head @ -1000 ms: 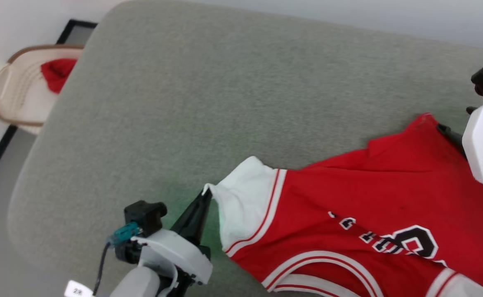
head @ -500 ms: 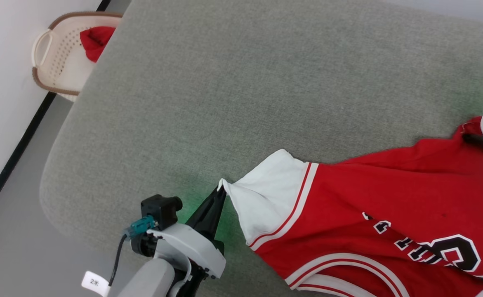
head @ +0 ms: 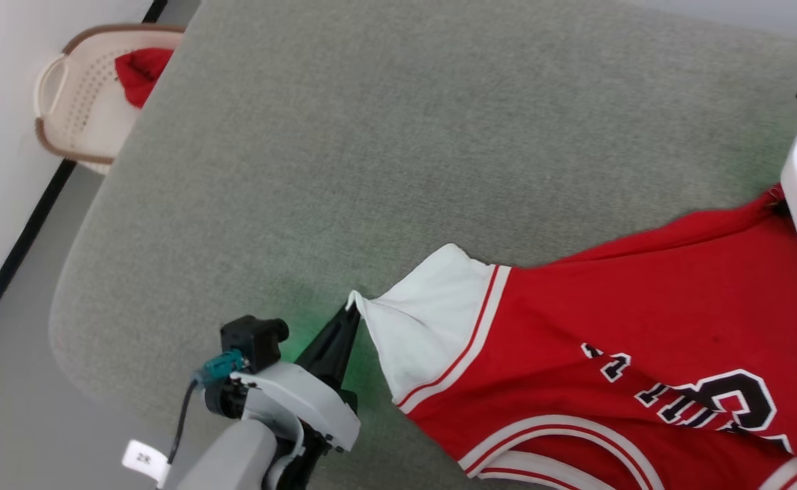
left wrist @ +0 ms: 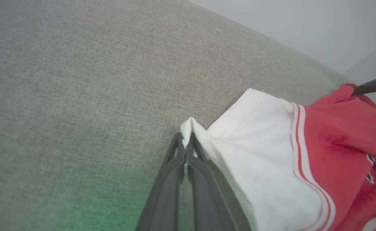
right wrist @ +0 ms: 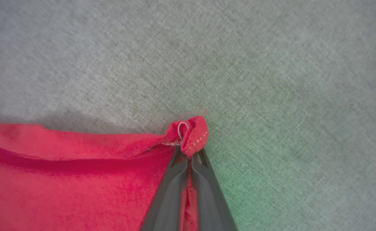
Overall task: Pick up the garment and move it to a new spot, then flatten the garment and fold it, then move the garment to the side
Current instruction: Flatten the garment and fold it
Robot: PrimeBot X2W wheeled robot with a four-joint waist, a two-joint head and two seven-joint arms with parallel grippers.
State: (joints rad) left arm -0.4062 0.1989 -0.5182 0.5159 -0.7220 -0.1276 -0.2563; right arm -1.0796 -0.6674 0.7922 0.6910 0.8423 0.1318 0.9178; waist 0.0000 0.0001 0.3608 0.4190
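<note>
Bright even light, green glow on the cushion point(head: 371, 170), soft blur in wrist views

Bright red jersey-style T-shirt point(head: 609, 306) w/ white short sleeve point(head: 432, 320), red-white striped trim & black-white chest lettering point(head: 711, 401). Lies front up on grey-green fabric cushion point(head: 371, 136), lower right in head view, running off frame. Spread fairly flat; far edge pulled taut btwn sleeve tip & red hem corner point(right wrist: 194, 134), both bunched to points. Deep fold across lettering hides part of it.
</note>
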